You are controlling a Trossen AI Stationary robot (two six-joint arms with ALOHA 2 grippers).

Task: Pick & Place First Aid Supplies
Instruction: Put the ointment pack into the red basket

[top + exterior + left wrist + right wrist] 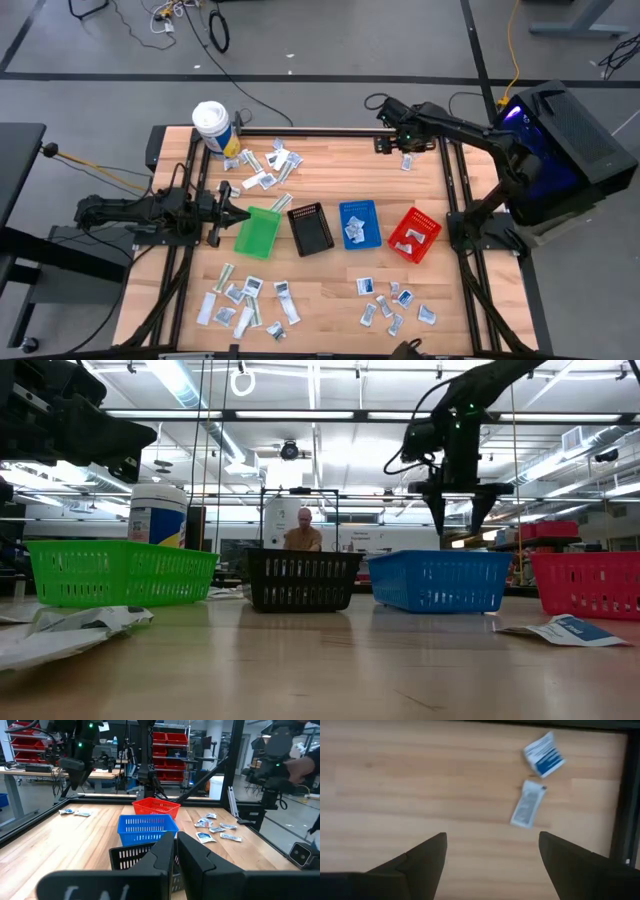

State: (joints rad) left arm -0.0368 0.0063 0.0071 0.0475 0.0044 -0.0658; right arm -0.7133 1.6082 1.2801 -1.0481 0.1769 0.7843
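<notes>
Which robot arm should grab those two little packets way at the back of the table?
Probably the right. The right gripper hangs open just above the two packets at the far edge. The left gripper sits shut by the green bin, much farther away.

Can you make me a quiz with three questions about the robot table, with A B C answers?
1. Where is the right gripper?
A. inside the red bin
B. over the table's far edge near two sachets
C. on the white tub

2. How many small bins stand in the row?
A. two
B. six
C. four

3. How are the right gripper's fingers?
A. spread open, empty
B. shut on a sachet
C. shut on a bin

Answers: 1 B, it hangs by the sachets. 2 C, green bin, black bin, blue bin, red bin. 3 A, bare wood shows between them.
</notes>
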